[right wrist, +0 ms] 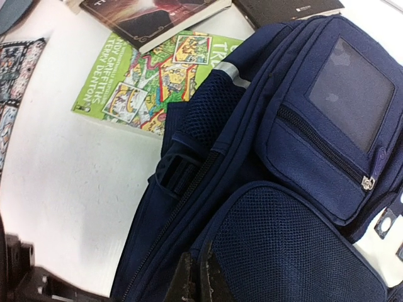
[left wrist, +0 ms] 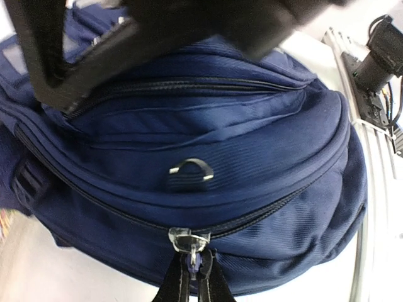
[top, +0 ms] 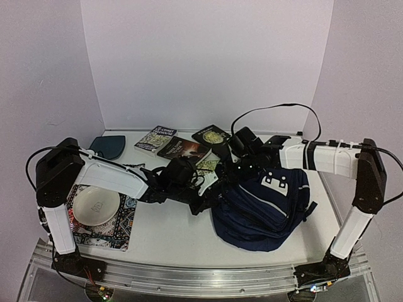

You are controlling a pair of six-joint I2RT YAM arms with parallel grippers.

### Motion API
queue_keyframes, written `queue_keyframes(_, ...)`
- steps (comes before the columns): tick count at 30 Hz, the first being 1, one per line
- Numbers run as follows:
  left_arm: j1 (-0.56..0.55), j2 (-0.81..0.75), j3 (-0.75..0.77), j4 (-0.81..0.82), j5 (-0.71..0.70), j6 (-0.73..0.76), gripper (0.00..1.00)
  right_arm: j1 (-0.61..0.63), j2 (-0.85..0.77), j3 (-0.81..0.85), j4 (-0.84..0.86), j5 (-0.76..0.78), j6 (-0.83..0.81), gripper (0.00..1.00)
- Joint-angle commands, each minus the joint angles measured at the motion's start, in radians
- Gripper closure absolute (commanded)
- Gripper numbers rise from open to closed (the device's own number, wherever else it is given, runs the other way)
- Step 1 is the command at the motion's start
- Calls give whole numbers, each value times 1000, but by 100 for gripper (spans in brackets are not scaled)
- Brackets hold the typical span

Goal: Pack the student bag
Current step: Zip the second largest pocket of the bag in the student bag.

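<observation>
The student bag (top: 264,207), navy with white buckle patches, lies on its side right of the table's middle. My left gripper (top: 209,196) reaches its left end. In the left wrist view that gripper (left wrist: 194,263) is shut on the silver zipper pull (left wrist: 191,241) of the bag's (left wrist: 252,145) closed main zipper. My right gripper (top: 242,168) comes in over the bag's far side. Seen from the right wrist, it (right wrist: 200,267) is shut on a seam of fabric beside the mesh pocket (right wrist: 296,251) of the bag (right wrist: 302,157).
Three books (top: 155,138) (top: 184,149) (top: 213,134) lie at the back. A green comic book (right wrist: 157,75) lies next to the bag. A dark teal pouch (top: 108,146) sits back left. A white bowl (top: 96,206) rests on a patterned mat (top: 123,223) front left.
</observation>
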Motion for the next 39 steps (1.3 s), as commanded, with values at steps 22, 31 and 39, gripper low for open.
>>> queue_keyframes(22,-250,4,236,-87,171,-231,100,-12,260,234,158,-26,54,100)
queue_keyframes(31,-241,-74,93,-58,-36,-293,96,-24,80,131,80,-9,-57,66)
queue_keyframes(39,-241,-56,90,-54,12,-331,62,-23,-149,-60,-40,8,-51,43)
